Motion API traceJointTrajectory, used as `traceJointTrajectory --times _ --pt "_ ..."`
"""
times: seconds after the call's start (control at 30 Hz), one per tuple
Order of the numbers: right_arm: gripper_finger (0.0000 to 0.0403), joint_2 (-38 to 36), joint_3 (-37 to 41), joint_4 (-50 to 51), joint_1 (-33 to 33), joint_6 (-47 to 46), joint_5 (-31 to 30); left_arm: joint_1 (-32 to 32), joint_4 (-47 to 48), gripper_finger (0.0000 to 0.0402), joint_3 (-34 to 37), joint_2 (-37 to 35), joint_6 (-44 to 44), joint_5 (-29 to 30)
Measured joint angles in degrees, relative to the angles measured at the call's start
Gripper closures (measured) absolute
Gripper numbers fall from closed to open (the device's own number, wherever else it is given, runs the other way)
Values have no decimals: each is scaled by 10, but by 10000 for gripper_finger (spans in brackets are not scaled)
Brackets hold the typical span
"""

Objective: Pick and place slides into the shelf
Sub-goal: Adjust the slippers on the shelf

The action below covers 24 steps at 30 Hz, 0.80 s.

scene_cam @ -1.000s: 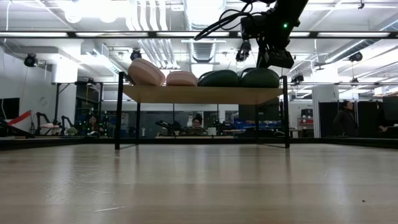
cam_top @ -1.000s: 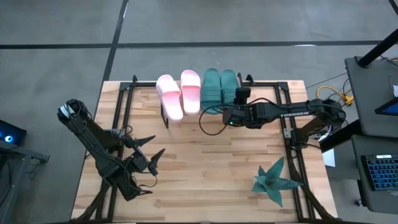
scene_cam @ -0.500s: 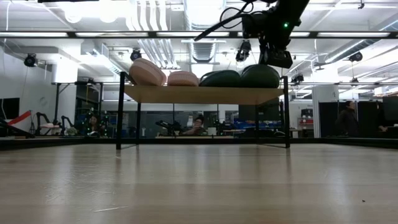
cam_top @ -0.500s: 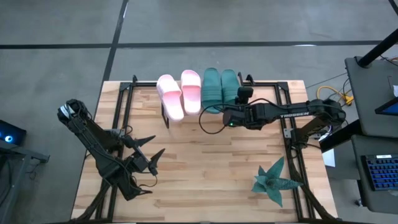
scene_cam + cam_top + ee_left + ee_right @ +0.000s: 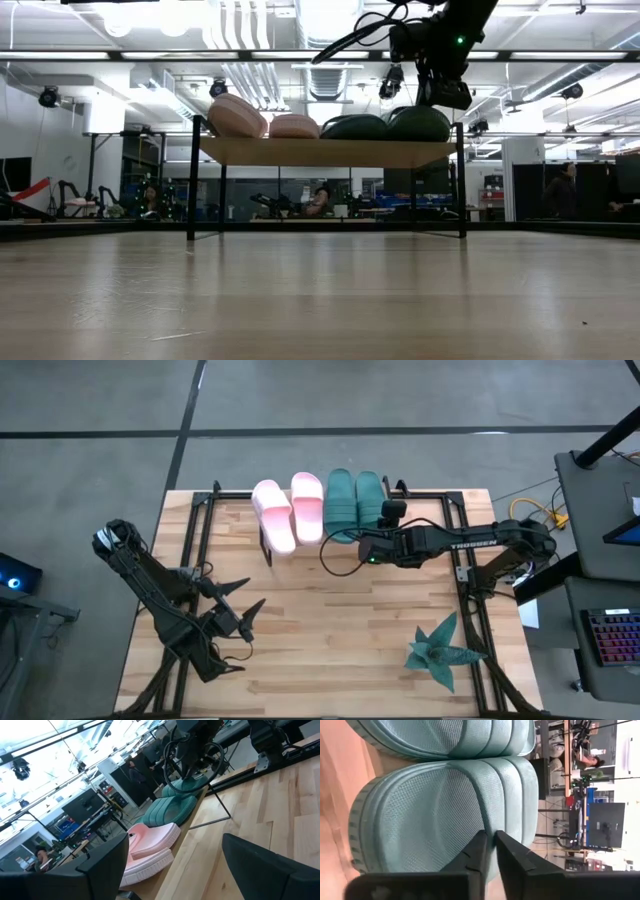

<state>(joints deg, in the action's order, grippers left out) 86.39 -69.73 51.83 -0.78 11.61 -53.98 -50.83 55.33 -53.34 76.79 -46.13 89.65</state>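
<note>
All four slides [image 5: 318,507] lie side by side on the shelf [image 5: 325,152], the pink pair left of the teal pair. The right tool [image 5: 385,510] hovers over the rightmost teal slide [image 5: 445,815], its fingers nearly together, holding nothing. The left tool [image 5: 240,605] waits wide open over the tabletop [image 5: 330,630].

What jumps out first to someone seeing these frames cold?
Four rubber slide sandals lined up on the low wooden-topped shelf with black legs at the table's far edge: the pale pink pair on the left, the dark teal-green pair on the right. The right pincer hangs shut just above the rightmost teal slide, while the left pincer waits open near the front left. A spiky teal star-shaped plant sits front right.
</note>
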Motion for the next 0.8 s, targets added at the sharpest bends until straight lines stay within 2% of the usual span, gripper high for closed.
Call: traceJointTrajectory --times 0.43,0.6,0.8 --pt "201 0 0 11 5 -9 40 0 0 98 0 0 0 -11" --pt "173 0 -13 24 29 -11 40 0 0 98 1 0 0 -11" --pt "173 -1 -39 2 55 -2 49 0 0 98 1 0 0 -12"
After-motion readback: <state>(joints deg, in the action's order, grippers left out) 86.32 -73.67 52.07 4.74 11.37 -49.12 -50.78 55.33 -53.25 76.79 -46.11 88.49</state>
